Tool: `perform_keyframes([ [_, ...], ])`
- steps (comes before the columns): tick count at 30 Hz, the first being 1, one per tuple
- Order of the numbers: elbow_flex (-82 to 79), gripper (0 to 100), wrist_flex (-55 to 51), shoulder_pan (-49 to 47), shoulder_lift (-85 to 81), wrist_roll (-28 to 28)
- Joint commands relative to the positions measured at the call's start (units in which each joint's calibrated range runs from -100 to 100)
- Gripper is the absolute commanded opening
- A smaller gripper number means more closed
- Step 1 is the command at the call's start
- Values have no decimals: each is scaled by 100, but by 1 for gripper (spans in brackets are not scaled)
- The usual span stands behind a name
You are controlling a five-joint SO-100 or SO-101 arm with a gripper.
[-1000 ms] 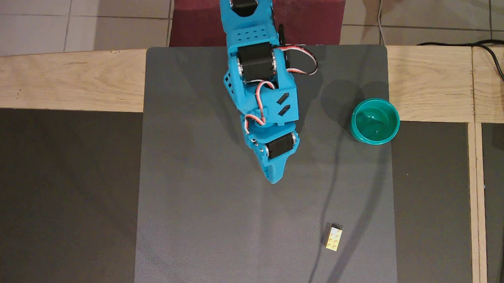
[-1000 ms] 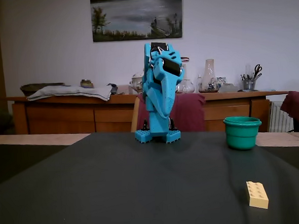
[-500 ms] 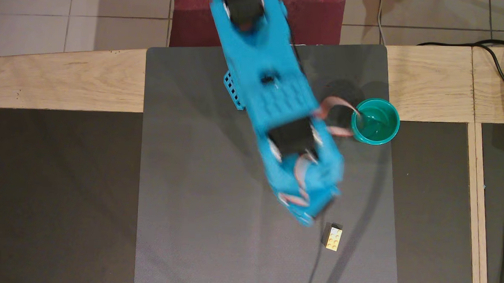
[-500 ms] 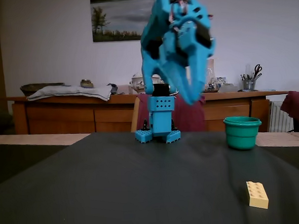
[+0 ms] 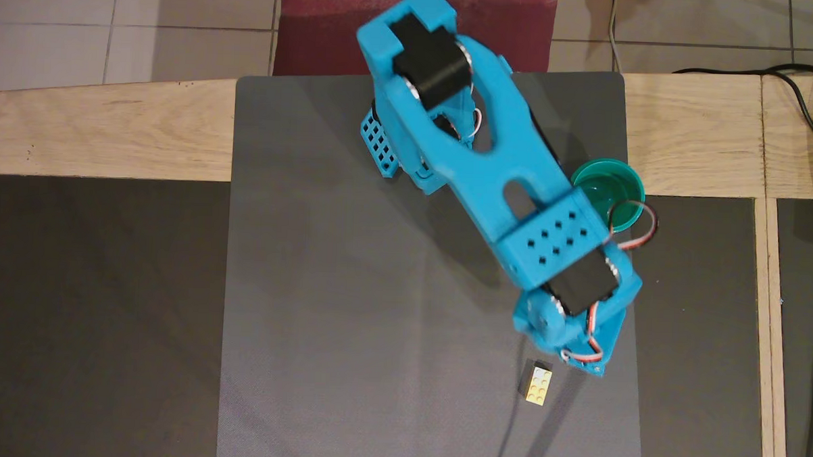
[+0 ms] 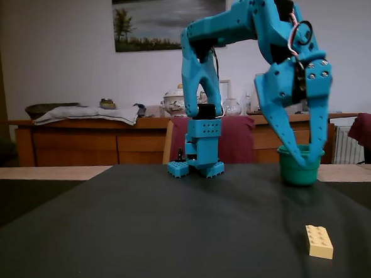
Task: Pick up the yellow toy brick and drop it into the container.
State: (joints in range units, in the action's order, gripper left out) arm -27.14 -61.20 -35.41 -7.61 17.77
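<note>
Nearest the camera in the fixed view lies the yellow toy brick, pale yellow with two rows of four round studs facing up, resting flat on a dark grey mat that covers the tabletop. No brand name, label or writing can be read on the brick or on anything else in either view.

From overhead, the yellow toy brick sits near the mat's lower right part, just beside the wrist end of the arm and apart from it. A thin dark line runs down the mat from just beside the brick to the bottom edge.

Behind the brick in the fixed view stands the container, a round teal-green cup. Overhead, the container rests at the mat's right edge, partly hidden under the arm, well apart from the brick.

Bright blue, the robot arm rises from its base at the far side of the mat, arches over and bends downward. Its pincer points down, with two long tapering fingers closed together and grasping nothing. The fingertips overlap the container's rim in the fixed view; whether they touch it cannot be told.
</note>
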Motion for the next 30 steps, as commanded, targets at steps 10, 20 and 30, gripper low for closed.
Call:
perform_keyframes([
  [10, 485, 0, 793, 481, 887, 518],
  [20, 584, 4, 891, 481, 1343, 748],
  [30, 584, 17, 953, 543, 1410, 837],
])
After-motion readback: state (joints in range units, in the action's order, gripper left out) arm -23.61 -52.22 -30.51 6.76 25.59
